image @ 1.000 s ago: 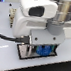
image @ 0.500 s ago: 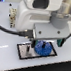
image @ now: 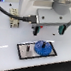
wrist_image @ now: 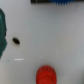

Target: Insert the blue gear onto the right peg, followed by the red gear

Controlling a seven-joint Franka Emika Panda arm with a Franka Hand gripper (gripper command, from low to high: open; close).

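The blue gear [image: 42,47] lies flat on the black-rimmed grey plate [image: 22,51], at the plate's end towards the exterior view's right. It sits where the right peg stands, and the peg's dark top sticks up out of its hub. The thinner post [image: 28,48] stands free beside it. My gripper [image: 48,29] hangs above the plate, open and empty, its teal fingers [image: 37,29] wide apart. In the wrist view the red gear [wrist_image: 45,75] lies on the white table, partly cut off by the frame edge. The blue gear [wrist_image: 62,1] and the plate's rim [wrist_image: 42,1] show at the opposite edge.
The white table [image: 4,59] carries the plate. A black cable [image: 11,13] runs along the arm on the exterior view's left. A small dark hole [wrist_image: 16,41] marks the table in the wrist view.
My gripper has let go of the blue gear and risen off the plate. The gear stays on the plate around the peg.
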